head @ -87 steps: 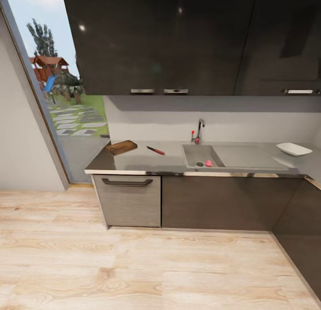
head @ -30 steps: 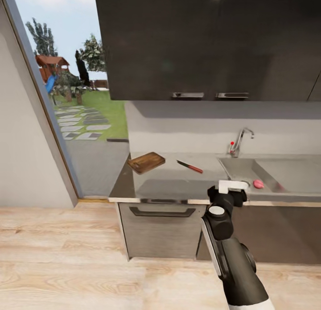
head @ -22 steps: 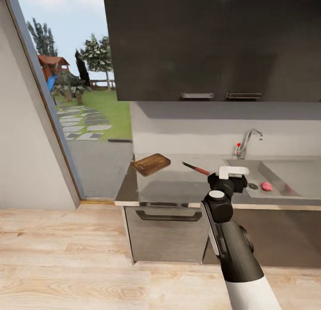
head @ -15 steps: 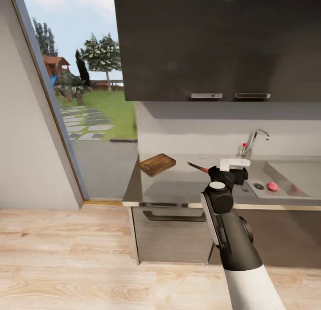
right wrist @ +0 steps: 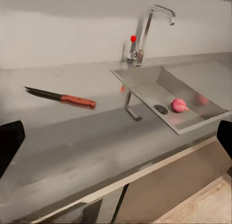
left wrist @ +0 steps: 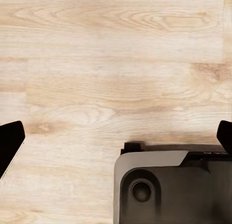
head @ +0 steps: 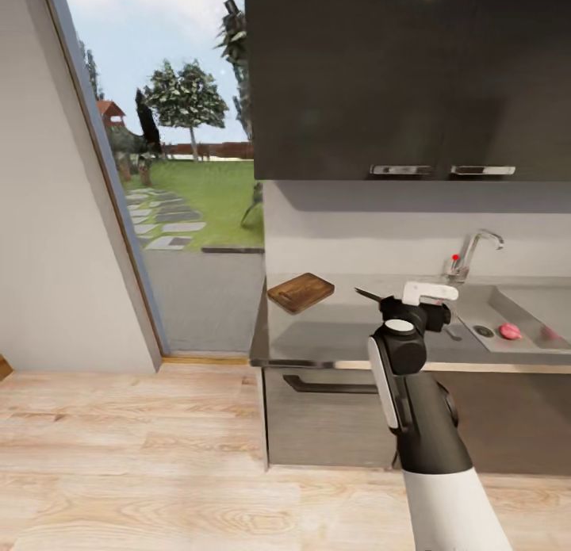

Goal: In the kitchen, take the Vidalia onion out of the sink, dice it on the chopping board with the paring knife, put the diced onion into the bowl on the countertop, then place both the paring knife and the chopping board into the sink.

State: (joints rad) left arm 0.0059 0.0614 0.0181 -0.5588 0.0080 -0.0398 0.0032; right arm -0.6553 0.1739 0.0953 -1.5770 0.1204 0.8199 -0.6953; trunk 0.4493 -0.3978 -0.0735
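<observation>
The grey glossy bench (head: 333,333) runs along the wall above dark cabinet fronts. Near its window end lies the wooden chopping board (head: 300,291), turned at an angle. Beside it, apart, the red-handled paring knife (right wrist: 61,97) lies flat on the bare top. Further along, the steel sink (head: 519,317) is set into the bench, the pinkish onion (head: 510,330) resting in its basin beside the drain.

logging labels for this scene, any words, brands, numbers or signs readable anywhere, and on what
None: no readable text in these pictures.
Tap: a plain red dot, no lettering.
Knife, chopping board, cabinet doors, right gripper: no print or marking to be seen.
</observation>
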